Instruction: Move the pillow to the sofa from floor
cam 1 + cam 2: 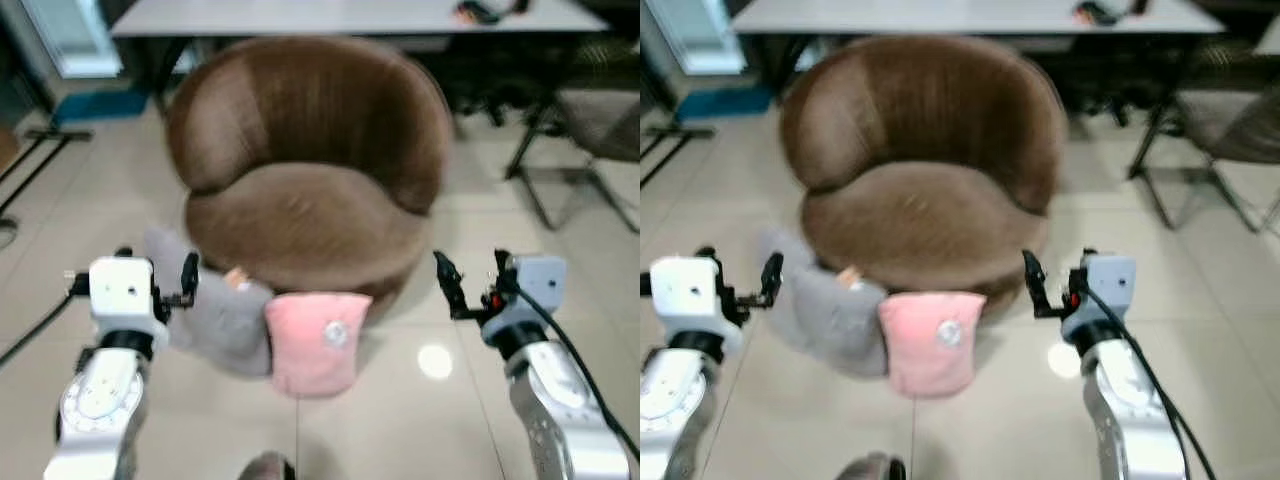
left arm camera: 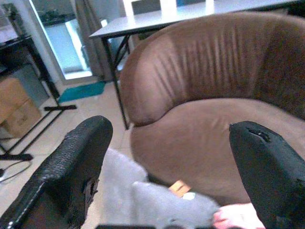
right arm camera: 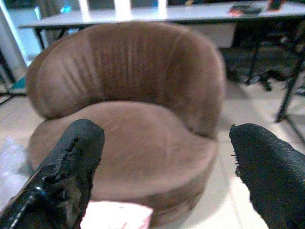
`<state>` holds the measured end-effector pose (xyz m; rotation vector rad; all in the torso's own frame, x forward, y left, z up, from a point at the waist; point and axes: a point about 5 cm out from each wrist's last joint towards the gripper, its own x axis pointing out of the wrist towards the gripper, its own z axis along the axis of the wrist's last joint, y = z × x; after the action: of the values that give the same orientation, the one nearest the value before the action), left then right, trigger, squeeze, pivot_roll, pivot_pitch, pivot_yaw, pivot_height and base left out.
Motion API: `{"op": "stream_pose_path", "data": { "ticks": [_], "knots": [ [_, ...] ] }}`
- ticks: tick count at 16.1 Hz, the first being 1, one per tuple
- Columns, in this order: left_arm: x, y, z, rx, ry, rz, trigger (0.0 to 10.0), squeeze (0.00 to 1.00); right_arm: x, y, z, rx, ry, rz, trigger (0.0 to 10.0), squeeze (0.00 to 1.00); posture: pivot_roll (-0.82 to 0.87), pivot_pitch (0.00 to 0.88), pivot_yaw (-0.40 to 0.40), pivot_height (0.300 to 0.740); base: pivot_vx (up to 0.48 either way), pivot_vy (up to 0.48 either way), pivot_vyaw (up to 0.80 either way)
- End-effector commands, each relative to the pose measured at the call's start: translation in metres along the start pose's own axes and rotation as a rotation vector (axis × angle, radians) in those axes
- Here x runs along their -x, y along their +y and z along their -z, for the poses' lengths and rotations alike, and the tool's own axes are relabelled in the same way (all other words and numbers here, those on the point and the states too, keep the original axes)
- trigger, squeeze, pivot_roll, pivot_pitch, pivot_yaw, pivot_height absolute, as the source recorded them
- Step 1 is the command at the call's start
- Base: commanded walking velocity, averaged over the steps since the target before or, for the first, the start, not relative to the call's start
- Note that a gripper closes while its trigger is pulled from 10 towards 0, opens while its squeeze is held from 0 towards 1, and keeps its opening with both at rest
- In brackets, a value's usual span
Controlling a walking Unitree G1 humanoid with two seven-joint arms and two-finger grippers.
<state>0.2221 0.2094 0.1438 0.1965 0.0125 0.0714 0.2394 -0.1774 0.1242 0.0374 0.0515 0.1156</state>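
pillows sit on the floor [image 1: 420,430] ahead of you, propped against the front of the round brown sofa [image 1: 305,170]. starting at your left, the left claw [image 1: 186,280] hovers high above and well short of two grey pillows [image 1: 215,315], its two black fingers spread wide apart with nothing between them. those grey pillows lie slumped against the sofa's lower left front, side by side from the sofa's left side toward the middle. touching their right edge is the pink pillow [image 1: 315,340], standing nearly upright on its lower edge, face toward you, top edge leaning on the sofa base, with a small pale mark on its front. its height and width look about equal, so you cannot call a long axis. open tile lies in front of and to the right of the pink pillow. further right, the right claw [image 1: 447,285] hangs beside the sofa's right front, fingers spread, holding nothing. behind the sofa a bench [image 1: 340,15] runs across; a chair frame [image 1: 575,150] stands at far right, well apart.
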Motion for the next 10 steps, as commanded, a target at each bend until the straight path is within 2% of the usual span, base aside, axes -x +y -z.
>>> {"op": "stream_pose_path", "data": {
  "ticks": [1, 2, 3, 4, 5, 6, 8, 9, 10],
  "knots": [
    [0.001, -0.005, -0.003, -0.007, -0.001, 0.046, 10.0, 1.00, 0.000, 0.002, -0.001, 0.036, -0.010, -0.010, 10.0, 1.00, -0.03, 0.073, 0.039, 0.740, 0.000, 0.000, 0.80],
    [0.000, -0.005, -0.002, -0.031, -0.002, 0.047, 10.0, 1.00, -0.001, 0.002, -0.001, 0.072, -0.023, -0.007, 10.0, 1.00, -0.03, 0.071, 0.040, 0.740, 0.000, 0.000, 0.80],
    [-0.004, -0.006, -0.003, -0.060, -0.016, 0.039, 10.0, 1.00, -0.003, 0.001, 0.000, 0.070, -0.028, 0.007, 10.0, 1.00, -0.03, 0.072, 0.042, 0.740, 0.000, 0.000, 0.80],
    [-0.009, -0.011, -0.005, -0.031, -0.029, 0.041, 10.0, 1.00, -0.001, -0.002, -0.001, 0.015, -0.029, 0.037, 10.0, 1.00, -0.05, 0.078, 0.037, 0.740, 0.000, 0.000, 0.80],
    [-0.010, -0.013, -0.005, -0.046, -0.020, 0.053, 10.0, 1.00, 0.000, -0.006, -0.003, 0.007, -0.028, 0.066, 10.0, 1.00, -0.05, 0.086, 0.032, 0.740, 0.000, 0.000, 0.46],
    [-0.010, -0.013, -0.005, -0.090, -0.028, 0.054, 10.0, 1.00, 0.001, -0.011, -0.003, -0.013, -0.024, 0.109, 10.0, 1.00, -0.05, 0.086, 0.032, 0.740, 0.000, 0.000, 0.00],
    [-0.010, -0.013, -0.006, -0.079, -0.041, 0.059, 10.0, 1.00, 0.002, -0.015, -0.004, 0.036, -0.026, 0.153, 10.0, 1.00, -0.07, 0.085, 0.037, 0.740, 0.000, 0.000, 0.00],
    [-0.012, -0.015, -0.006, -0.062, -0.039, 0.065, 10.0, 1.00, 0.000, -0.017, 0.000, 0.087, 0.036, 0.185, 10.0, 1.00, -0.08, 0.087, 0.039, 0.740, 0.000, 0.000, 0.00],
    [-0.014, -0.019, -0.007, -0.048, -0.046, 0.090, 10.0, 1.00, -0.002, -0.013, 0.000, 0.094, 0.046, 0.150, 10.0, 0.40, -0.08, 0.084, 0.041, 0.740, 0.000, 0.000, 0.00]
  ]
}}
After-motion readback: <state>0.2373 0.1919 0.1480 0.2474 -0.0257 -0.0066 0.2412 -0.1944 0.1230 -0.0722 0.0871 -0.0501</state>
